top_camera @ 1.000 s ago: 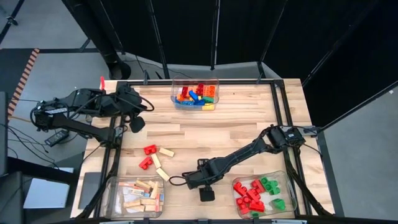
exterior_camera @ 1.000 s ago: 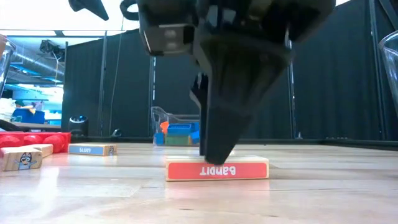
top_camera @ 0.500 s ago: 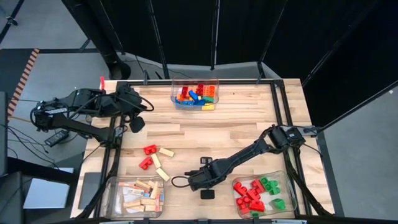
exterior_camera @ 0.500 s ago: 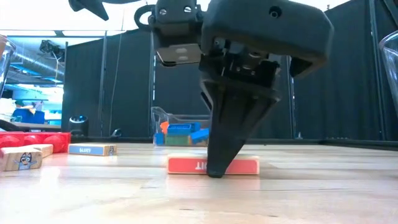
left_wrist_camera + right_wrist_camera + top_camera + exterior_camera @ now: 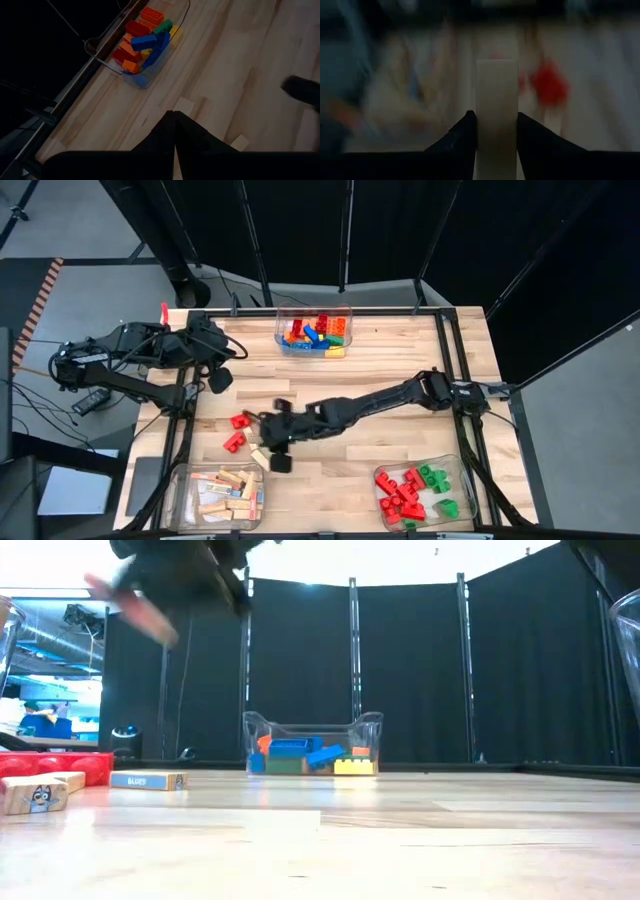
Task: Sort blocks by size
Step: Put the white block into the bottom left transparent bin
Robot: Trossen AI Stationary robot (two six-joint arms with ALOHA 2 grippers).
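1. Pale wood: the bar (image 5: 497, 105) sits clamped between the fingers of the right claw (image 5: 275, 442), its long axis running straight out ahead of them.
2. The bin of wooden bars (image 5: 228, 490) lies nearer the bench's near edge and slightly left of this claw; the drop probably depends on that short carry.
3. The left claw (image 5: 218, 378), fingers together and empty, waits at the far left, well apart.
4. The high view places the bin; the right wrist view best shows the grip; the low view shows loose blocks (image 5: 148, 780) at left.
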